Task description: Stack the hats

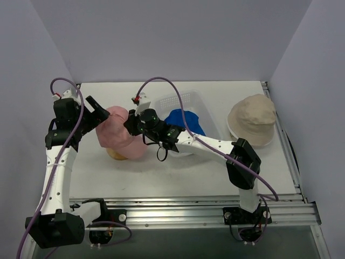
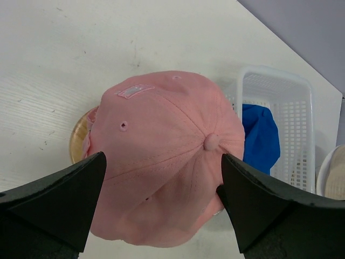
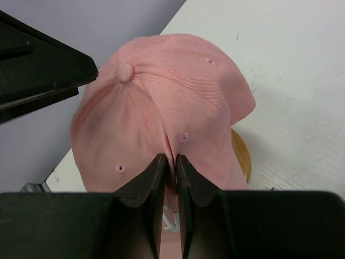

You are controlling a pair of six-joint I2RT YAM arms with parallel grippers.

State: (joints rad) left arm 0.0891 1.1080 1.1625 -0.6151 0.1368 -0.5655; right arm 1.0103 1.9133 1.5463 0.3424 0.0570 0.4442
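The pink cap [image 1: 121, 136] [image 2: 167, 140] [image 3: 161, 86] hangs over an orange-brown dome [image 1: 115, 155] [image 3: 242, 154] at the table's left centre. My right gripper [image 1: 132, 125] [image 3: 169, 159] is shut on a fold of the cap's crown, with pink fabric pinched between its tips. On the cap's left side, my left gripper [image 1: 100, 111] [image 2: 163, 162] stands wide open, with nothing between its fingers. A bright blue cap [image 1: 186, 121] [image 2: 260, 137] lies in the basket. The beige bucket hat [image 1: 252, 116] sits at the right, a whitish rim [image 1: 233, 133] showing under it.
The clear lattice basket [image 1: 188, 99] [image 2: 276, 75] stands just right of the pink cap, behind my right forearm. The dome's edge [image 2: 79, 135] pokes out under the cap. Purple walls close the table at the back and sides. A metal rail runs along the near edge.
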